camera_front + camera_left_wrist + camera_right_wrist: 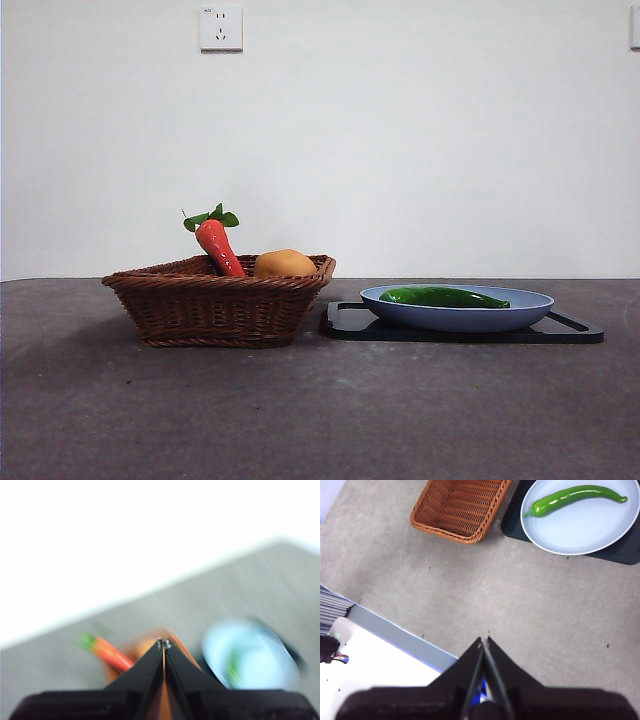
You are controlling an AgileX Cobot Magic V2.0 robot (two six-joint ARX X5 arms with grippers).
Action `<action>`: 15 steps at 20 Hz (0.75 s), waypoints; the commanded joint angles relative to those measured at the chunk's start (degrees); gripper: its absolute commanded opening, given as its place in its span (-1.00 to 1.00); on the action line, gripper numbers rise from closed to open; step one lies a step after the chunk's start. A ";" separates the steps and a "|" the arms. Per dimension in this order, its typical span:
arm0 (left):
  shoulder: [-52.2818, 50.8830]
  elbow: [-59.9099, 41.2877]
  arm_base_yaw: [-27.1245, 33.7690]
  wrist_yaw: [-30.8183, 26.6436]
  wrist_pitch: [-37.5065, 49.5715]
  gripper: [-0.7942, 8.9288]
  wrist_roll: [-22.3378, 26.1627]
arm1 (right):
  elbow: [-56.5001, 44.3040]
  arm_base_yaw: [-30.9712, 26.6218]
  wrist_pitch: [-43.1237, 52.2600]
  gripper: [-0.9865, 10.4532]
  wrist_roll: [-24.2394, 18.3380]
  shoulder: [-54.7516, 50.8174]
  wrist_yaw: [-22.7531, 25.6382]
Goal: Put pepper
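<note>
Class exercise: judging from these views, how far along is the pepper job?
Looks done: the pepper lies in the blue plate on the black tray. In hand: nothing; the left pincer and right pincer are shut and empty. Left: nothing evident.

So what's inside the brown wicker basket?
A red-orange carrot with green leaves and a round orange thing poke out of the brown wicker basket. Its wall hides the bottom.

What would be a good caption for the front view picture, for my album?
Green pepper lying on a blue plate beside a wicker basket holding a carrot.
</note>
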 commanded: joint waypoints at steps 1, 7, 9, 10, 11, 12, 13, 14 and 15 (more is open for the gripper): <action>-5.35 -5.29 6.97 2.54 7.63 -0.82 1.09 | 1.05 0.13 0.33 -0.81 0.35 0.42 0.13; -25.83 -33.59 22.88 3.06 29.31 -0.82 1.07 | 1.05 0.13 0.31 -0.81 0.33 0.42 0.13; -31.28 -42.58 25.24 3.08 34.10 -0.82 1.05 | 1.05 0.13 0.33 -0.81 0.33 0.42 0.13; -33.77 -46.47 26.08 3.08 35.85 -0.82 1.01 | 1.05 0.13 0.31 -0.81 0.35 0.42 0.13; -35.76 -50.34 26.69 3.08 37.40 -0.82 0.87 | 1.05 0.13 0.33 -0.81 0.35 0.42 0.13; -38.14 -54.38 27.26 3.10 38.73 -0.82 0.61 | 1.05 0.13 0.33 -0.81 0.33 0.42 0.13; -40.00 -57.46 27.58 3.13 39.47 -0.82 0.35 | 1.05 0.13 0.31 -0.81 0.35 0.42 0.13; -42.25 -60.89 27.80 3.19 39.47 -0.82 0.09 | 1.05 0.13 0.31 -0.81 0.33 0.42 0.13; -44.02 -63.45 27.82 3.13 39.43 -0.82 -0.37 | 1.05 0.13 0.31 -0.81 0.33 0.42 0.13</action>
